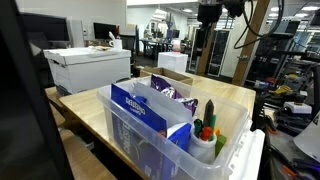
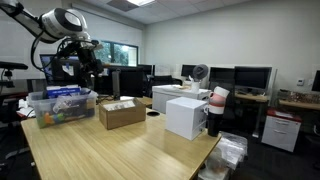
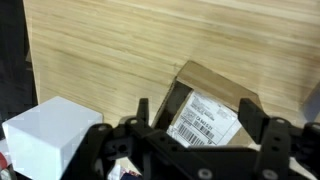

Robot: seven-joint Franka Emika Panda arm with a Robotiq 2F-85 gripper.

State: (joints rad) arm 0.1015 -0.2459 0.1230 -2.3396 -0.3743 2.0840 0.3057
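Observation:
My gripper point(image 3: 197, 106) is open and empty, hanging high above the wooden table point(image 2: 110, 150). In the wrist view a small open cardboard box point(image 3: 215, 85) with a white shipping label lies far below, framed between the two black fingers. The gripper shows in both exterior views point(image 2: 84, 55) point(image 1: 210, 14), raised well above the cardboard box point(image 2: 122, 113) point(image 1: 172, 62). It touches nothing.
A clear plastic bin point(image 1: 225, 150) point(image 2: 60, 106) holds blue packets, markers and other small items. A white box point(image 2: 186, 116) point(image 1: 90, 68) point(image 3: 48, 135) stands on the table near the cardboard box. Office desks, monitors and chairs surround the table.

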